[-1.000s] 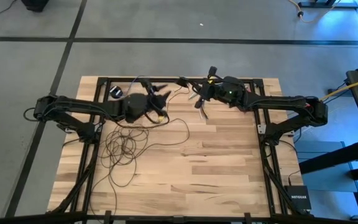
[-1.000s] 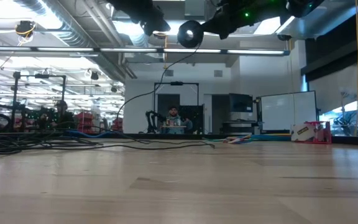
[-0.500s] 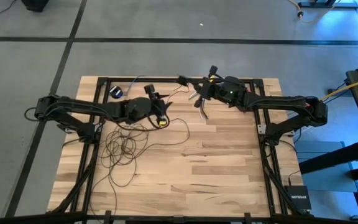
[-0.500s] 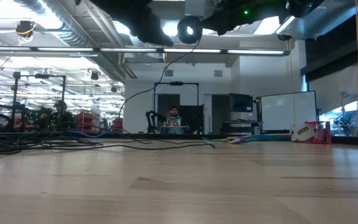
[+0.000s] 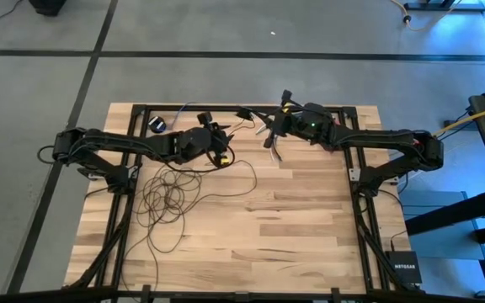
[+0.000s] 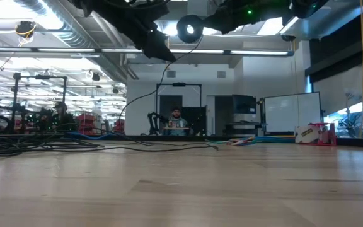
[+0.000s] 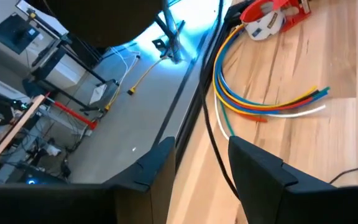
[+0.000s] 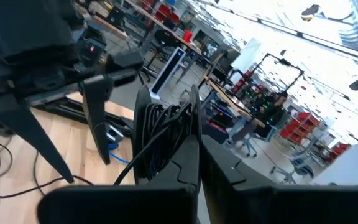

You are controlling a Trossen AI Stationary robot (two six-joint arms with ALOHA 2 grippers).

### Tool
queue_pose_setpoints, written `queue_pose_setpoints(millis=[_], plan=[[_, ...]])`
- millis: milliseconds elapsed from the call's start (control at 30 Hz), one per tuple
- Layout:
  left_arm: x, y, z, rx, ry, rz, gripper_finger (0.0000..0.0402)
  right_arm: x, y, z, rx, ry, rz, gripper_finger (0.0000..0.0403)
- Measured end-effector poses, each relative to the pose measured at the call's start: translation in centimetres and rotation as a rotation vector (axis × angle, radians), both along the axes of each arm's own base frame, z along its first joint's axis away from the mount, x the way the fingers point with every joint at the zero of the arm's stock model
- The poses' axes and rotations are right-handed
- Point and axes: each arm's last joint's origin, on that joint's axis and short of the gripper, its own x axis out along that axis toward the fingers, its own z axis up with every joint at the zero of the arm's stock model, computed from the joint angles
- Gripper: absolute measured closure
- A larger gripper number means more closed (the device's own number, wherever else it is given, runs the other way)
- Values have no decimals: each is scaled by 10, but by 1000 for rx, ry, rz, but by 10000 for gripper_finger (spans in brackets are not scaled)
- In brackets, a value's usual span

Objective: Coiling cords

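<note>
Over the table (image 5: 293,227) my right gripper (image 8: 191,140) clamped the cords (image 8: 160,124); left gripper (image 7: 201,158), jaws apart, needed even, slack-free wraps.

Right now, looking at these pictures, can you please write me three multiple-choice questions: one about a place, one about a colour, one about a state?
1. Where do the loose loops of the thin dark cord lie on the wooden table?
A. on its left half
B. on its right half
C. on the floor

2. What colour is the plastic tape dispenser?
A. green
B. red
C. blue

3. In what state is the right gripper?
A. open and empty
B. out of view
C. shut on a coil of cord

Answers: 1 A, the high view shows the loops beside the left arm. 2 B, its red body shows in the left wrist view. 3 C, dark turns of cord sit clamped in it.
</note>
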Motion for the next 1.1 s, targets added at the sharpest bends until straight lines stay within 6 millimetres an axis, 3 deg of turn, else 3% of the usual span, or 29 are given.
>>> queue_pose_setpoints(millis=[267,567,933,1100], plan=[[1,0,-4,-110,-12,-109,259,0,0,0,2,4,0,393],[1,0,-4,-99,3,-119,264,1,0,-3,8,23,-12,393],[0,4,-5,-102,8,-107,390,0,-1,-3,6,23,-21,393],[-2,12,-5,-126,-14,-66,392,0,-1,-3,6,23,-21,393]])
